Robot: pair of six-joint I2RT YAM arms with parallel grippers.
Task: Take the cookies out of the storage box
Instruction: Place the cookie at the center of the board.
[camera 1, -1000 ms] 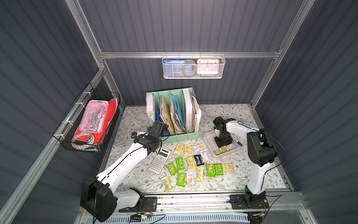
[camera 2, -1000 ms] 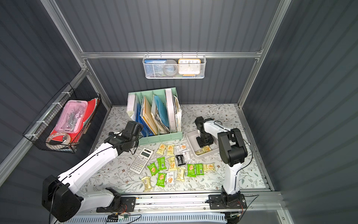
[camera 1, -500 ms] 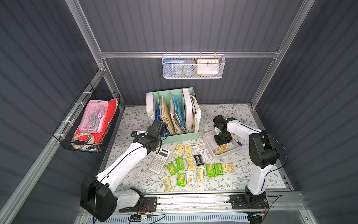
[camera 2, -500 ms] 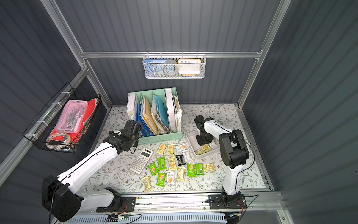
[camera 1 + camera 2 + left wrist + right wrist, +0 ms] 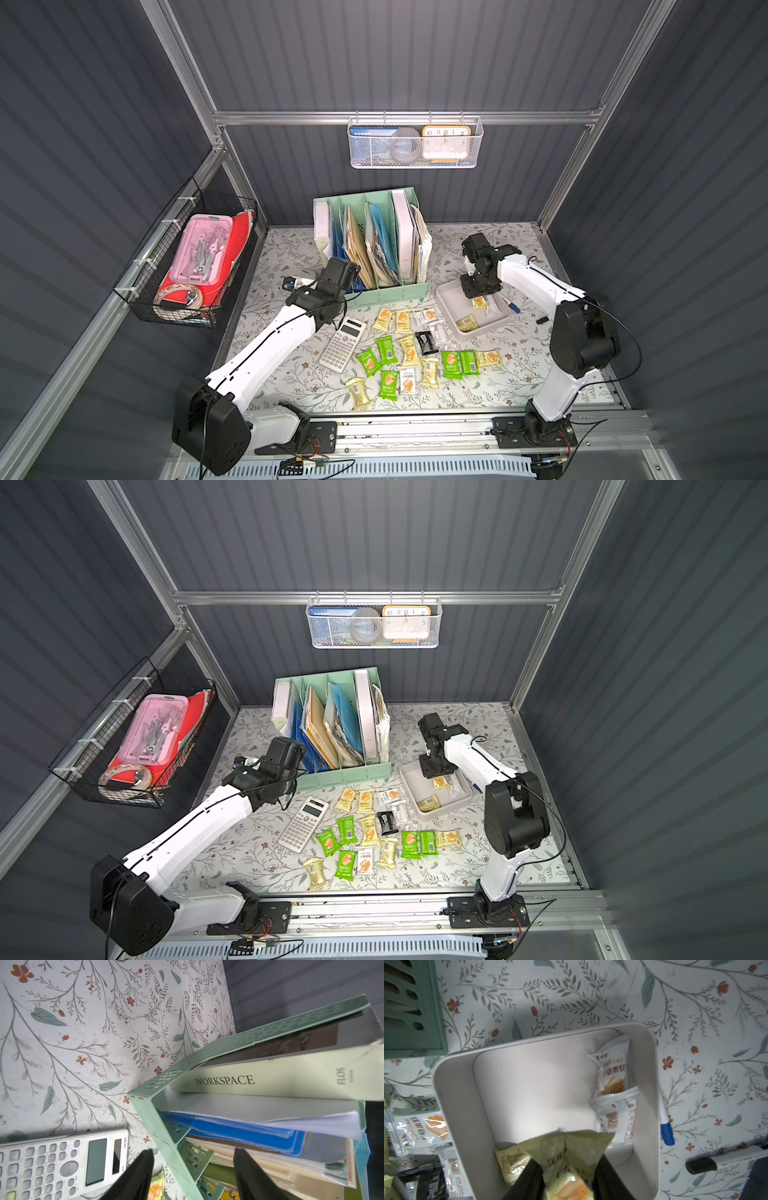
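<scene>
The storage box (image 5: 440, 1084) is a shallow white-grey tray; in both top views it stands right of the file organiser (image 5: 445, 305) (image 5: 409, 792). My right gripper (image 5: 566, 1176) hangs over it, shut on a pale yellow cookie packet (image 5: 566, 1153) that also shows in a top view (image 5: 478, 302). Inside the box lie two white packets (image 5: 612, 1068) (image 5: 614, 1118) and another yellow one (image 5: 510, 1161). Several yellow, green, white and one black cookies (image 5: 409, 353) are spread on the table. My left gripper (image 5: 193, 1167) is open with nothing between its fingers, at the organiser's front corner.
The mint green file organiser (image 5: 374, 249) full of folders stands at the back. A white calculator (image 5: 343, 343) lies left of the cookies. A blue-capped pen (image 5: 666, 1132) and a black-capped marker (image 5: 702, 1164) lie right of the box. A wire basket (image 5: 191, 266) hangs on the left wall.
My right gripper has closed on the yellow packet in the box and risen slightly with it. The left arm has not moved.
</scene>
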